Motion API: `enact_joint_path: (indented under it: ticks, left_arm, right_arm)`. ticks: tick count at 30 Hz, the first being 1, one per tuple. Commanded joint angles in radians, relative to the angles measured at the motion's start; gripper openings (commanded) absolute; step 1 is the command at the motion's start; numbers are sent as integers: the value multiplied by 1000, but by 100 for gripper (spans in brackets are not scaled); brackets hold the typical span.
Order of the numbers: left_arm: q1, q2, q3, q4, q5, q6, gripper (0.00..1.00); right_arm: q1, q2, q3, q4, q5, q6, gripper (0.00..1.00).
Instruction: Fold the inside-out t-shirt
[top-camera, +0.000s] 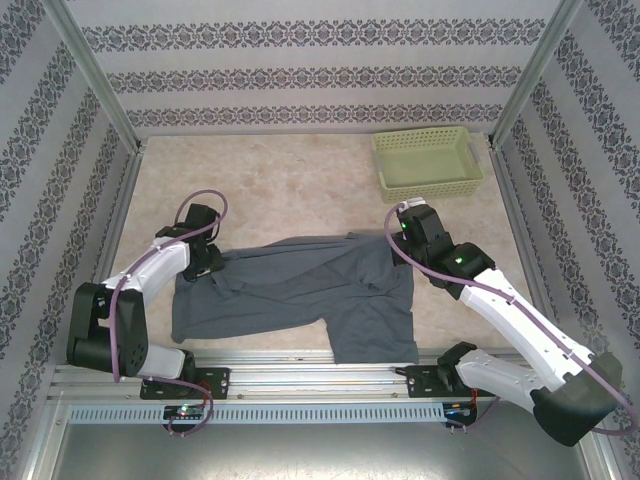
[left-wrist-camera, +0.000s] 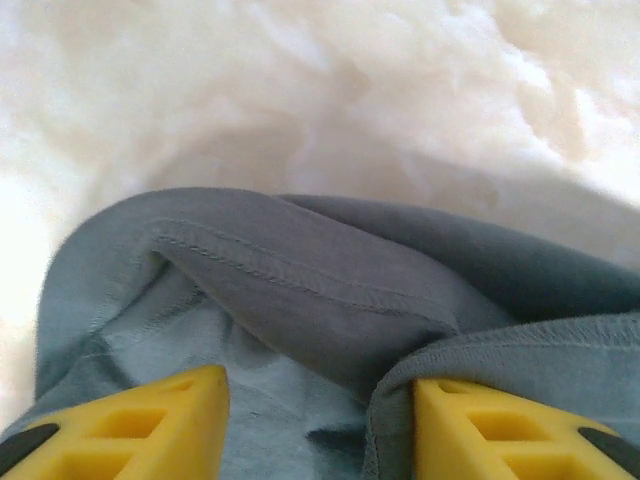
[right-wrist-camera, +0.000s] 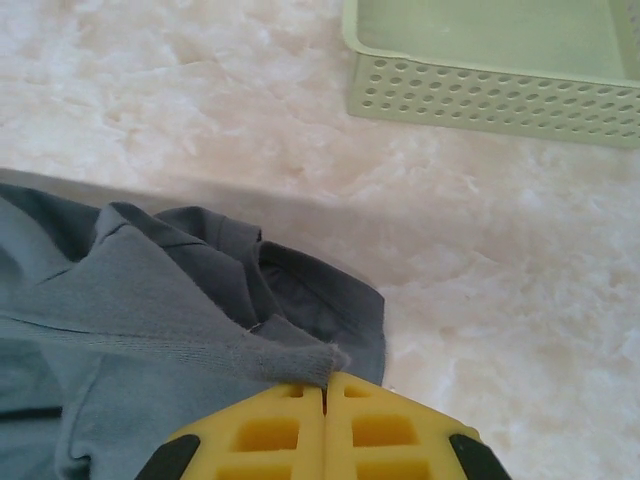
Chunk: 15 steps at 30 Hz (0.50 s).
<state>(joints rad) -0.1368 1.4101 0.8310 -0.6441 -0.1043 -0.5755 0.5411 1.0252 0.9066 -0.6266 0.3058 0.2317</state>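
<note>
Bright, even light comes from overhead. In my left wrist view the bench (left-wrist-camera: 450, 80) beyond the inside-out t-shirt (left-wrist-camera: 300, 270) is overexposed and out of focus, whitest to the t-shirt's left. In my right wrist view a soft shadow band lies just beyond the t-shirt.

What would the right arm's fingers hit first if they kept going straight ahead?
Likely the bare table just beyond the t-shirt fold those fingers pinch; the green basket sits farther on. Depth is unclear.
</note>
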Motion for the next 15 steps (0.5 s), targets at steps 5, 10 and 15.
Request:
enact_joint_path:
  ticks: [5,10,15]
  left_arm:
    - [-87,24,60,-57,-113,22,35]
    - [-87,53,68,-43,-95,19,18]
    - [-87,35,80,-40,-94,22,7]
  right_arm:
    - [12,9,-6,28,1,-6,0]
    - [10,4,-5,17,22,-3,0]
    - [-3,5,-3,6,40,-1,0]
